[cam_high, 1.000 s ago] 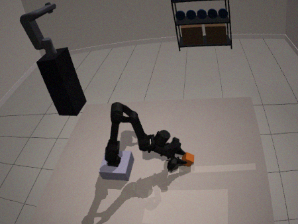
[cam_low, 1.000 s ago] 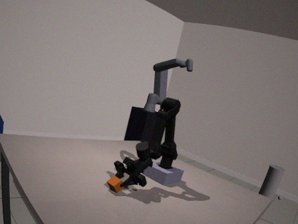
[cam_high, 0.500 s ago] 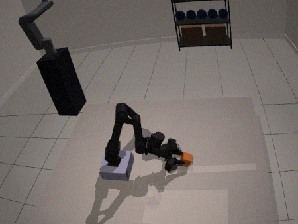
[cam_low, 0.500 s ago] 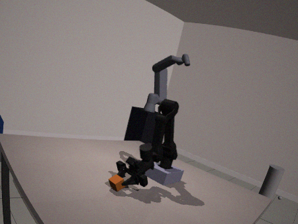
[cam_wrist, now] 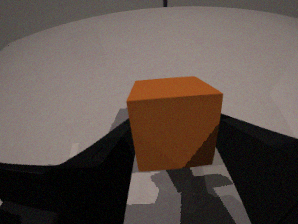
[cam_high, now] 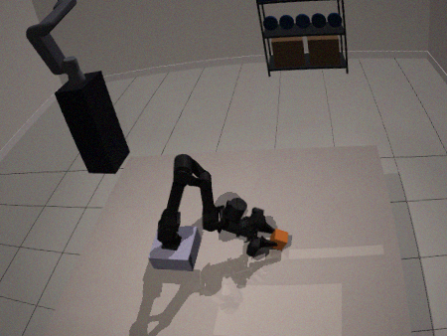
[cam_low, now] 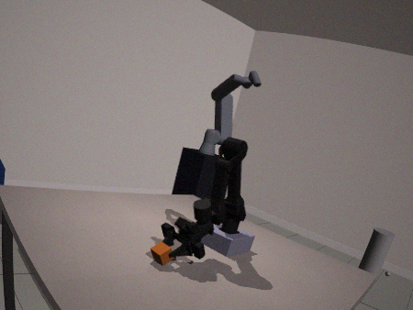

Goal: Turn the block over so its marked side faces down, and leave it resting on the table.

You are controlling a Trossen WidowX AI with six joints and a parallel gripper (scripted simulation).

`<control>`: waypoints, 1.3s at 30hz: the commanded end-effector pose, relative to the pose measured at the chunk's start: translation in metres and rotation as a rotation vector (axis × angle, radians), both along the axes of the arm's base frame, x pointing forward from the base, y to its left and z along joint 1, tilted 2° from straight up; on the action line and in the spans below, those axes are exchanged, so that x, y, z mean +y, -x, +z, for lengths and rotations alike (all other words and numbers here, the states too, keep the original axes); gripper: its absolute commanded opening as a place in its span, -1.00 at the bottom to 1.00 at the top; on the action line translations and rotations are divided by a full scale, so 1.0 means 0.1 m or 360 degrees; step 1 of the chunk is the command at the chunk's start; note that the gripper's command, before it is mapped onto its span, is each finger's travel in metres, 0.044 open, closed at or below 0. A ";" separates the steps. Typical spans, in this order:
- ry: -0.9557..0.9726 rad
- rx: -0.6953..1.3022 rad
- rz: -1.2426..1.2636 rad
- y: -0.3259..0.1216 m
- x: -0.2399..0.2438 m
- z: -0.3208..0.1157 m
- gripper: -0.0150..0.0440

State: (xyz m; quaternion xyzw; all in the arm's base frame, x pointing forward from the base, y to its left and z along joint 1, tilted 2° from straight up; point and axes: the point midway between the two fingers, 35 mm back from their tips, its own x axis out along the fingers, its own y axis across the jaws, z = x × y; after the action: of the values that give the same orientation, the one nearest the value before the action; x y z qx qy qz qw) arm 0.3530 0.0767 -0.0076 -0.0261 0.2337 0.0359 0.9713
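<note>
Between the two black fingers of the gripper (cam_high: pixel 274 238) (cam_low: pixel 168 249) (cam_wrist: pixel 175 132) sits a plain orange cube-shaped block (cam_high: pixel 279 240) (cam_low: pixel 161 253) (cam_wrist: pixel 175 131), at or very close to the surface of the pale, pinkish-grey table (cam_high: pixel 318 199) (cam_low: pixel 106 220) (cam_wrist: pixel 65 75). Whether its underside touches that surface I cannot tell. The claw stands partly open, about midway, with a finger against each of two opposite sides of the block, which it has hold of. No marking can be made out on the faces in sight, so which way the marked side points cannot be told. In the wrist view the block's near face is broad, with a dark triangle of shadow in its lower right corner, and a narrower, lighter face shows above it.

Behind the gripper, the jointed black arm (cam_high: pixel 206 199) (cam_low: pixel 234 174) reaches low toward the block, then bends up and back down to a pale lavender, box-shaped base (cam_high: pixel 193 258) (cam_low: pixel 245 245) on the table. Shadows of the arm fall across the tabletop beside it.

Beyond the table, a grey jointed arm (cam_high: pixel 47 52) (cam_low: pixel 224 115) stands on a tall black box-shaped pedestal (cam_high: pixel 94 126) (cam_low: pixel 188 174). Farther off, against the wall, a dark-framed shelf rack (cam_high: pixel 346 52) carries a row of round blue objects (cam_high: pixel 303 21) above brown boxes.
</note>
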 end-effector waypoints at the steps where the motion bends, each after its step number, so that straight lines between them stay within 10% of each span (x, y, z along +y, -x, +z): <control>1: 0.0007 -0.0007 -0.0003 0.00 0.00 0.01 0.22; 10: 0.0007 -0.0007 -0.0003 0.00 0.00 0.01 1.00; 39: 0.0007 -0.0007 -0.0003 0.00 0.00 0.01 1.00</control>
State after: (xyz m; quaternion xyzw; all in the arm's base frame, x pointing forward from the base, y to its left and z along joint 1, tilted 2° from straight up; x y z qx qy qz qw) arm 0.3535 0.0768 -0.0067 -0.0257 0.2313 0.0358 0.9719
